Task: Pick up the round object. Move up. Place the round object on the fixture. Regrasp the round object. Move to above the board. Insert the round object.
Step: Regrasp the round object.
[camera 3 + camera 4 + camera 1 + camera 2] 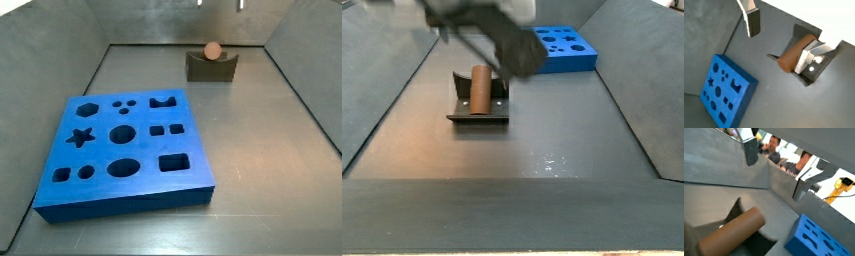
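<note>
The gripper [784, 37] hangs wide open and empty above the peg [794, 51], which lies in the fixture [478, 108] notch. Rigid, light and smooth, it looks best pinched across its round sides. The board [123, 150] lies well apart.

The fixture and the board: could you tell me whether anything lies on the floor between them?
Nothing does. In a side view, only bare grey floor separates the fixture, holding the round object, from the board. The gripper hovers open above the peg.
</note>
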